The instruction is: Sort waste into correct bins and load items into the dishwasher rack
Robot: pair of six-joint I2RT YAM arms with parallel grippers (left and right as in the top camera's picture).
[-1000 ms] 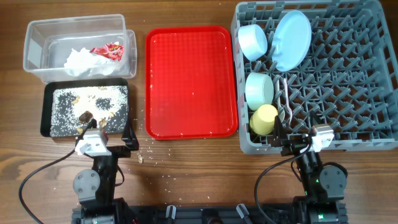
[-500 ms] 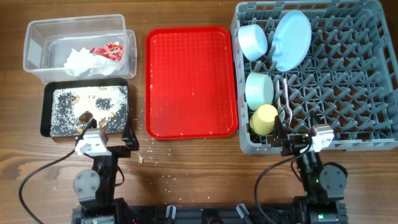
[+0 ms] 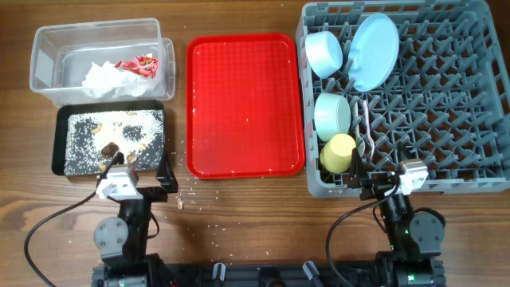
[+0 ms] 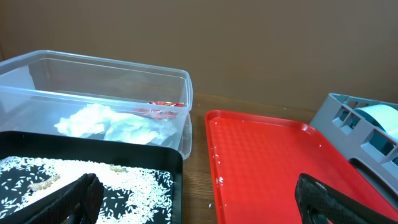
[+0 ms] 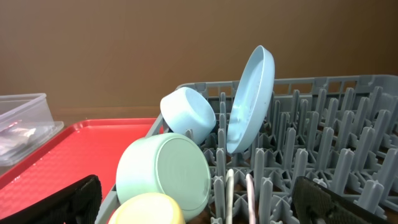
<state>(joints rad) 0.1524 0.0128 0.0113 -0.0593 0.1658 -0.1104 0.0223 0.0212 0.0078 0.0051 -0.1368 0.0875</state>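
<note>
The grey dishwasher rack (image 3: 446, 96) holds the pale blue plate (image 3: 373, 51), two pale blue bowls (image 3: 323, 53) (image 3: 332, 114), the yellow cup (image 3: 338, 152) and white spoons (image 3: 365, 127). The clear tub (image 3: 48, 48) holds the white tissue (image 3: 103, 78) and red-and-white wrapper (image 3: 137, 65). The black tray (image 3: 60, 135) holds rice grains (image 3: 127, 131) and brown scraps (image 3: 109, 147). My left gripper (image 3: 139, 179) is open and empty raised over the near edge of the black tray. My right gripper (image 3: 374, 182) is open and empty at the rack's near edge.
A flat red tray (image 3: 245, 104) lies between the bins and the rack. A few loose grains and a brown scrap (image 3: 180, 203) lie on the wooden table near the left gripper. In the right wrist view the cup (image 5: 149, 211) and a bowl (image 5: 165, 177) are close in front.
</note>
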